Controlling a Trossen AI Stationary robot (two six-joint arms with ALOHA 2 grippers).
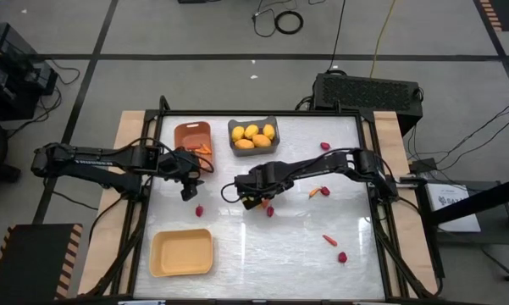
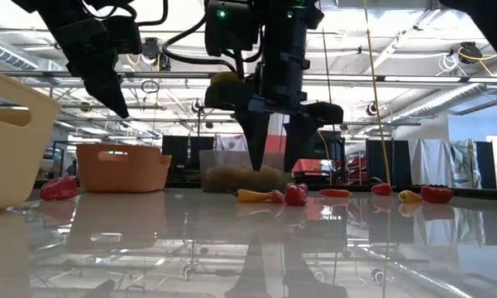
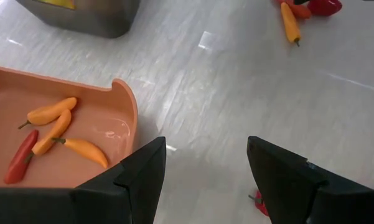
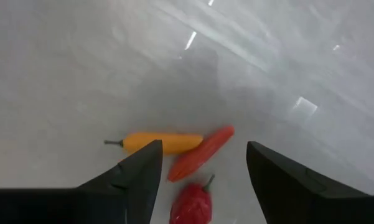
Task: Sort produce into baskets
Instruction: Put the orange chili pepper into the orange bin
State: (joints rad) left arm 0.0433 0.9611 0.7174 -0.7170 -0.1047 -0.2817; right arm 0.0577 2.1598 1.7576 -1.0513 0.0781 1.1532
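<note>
Overhead inventory, left to right.

Yellow bin, lower left of the frame: no produce in it.

Left gripper, left of centre: fingers spread, nothing between them. It hung beside the orange bin, upper left of centre, which held a few thin peppers, orange ones and a red. One small red piece lay on the table just below this gripper.

Grey bin, upper centre: lemons piled inside.

Right gripper, centre: fingers parted and holding nothing, poised directly over a small cluster. In its wrist view the cluster sat between the two fingers: an orange pepper, a thin red pepper lying slantwise with one end touching the orange one, and a round red piece nearest the camera. The orange pepper's long axis ran across the gap from finger to finger, so a closing pinch would likely meet it end-on. This arm was clearly the nearer one.

Table, right half: further red and orange pieces scattered, well apart from both grippers.
</note>
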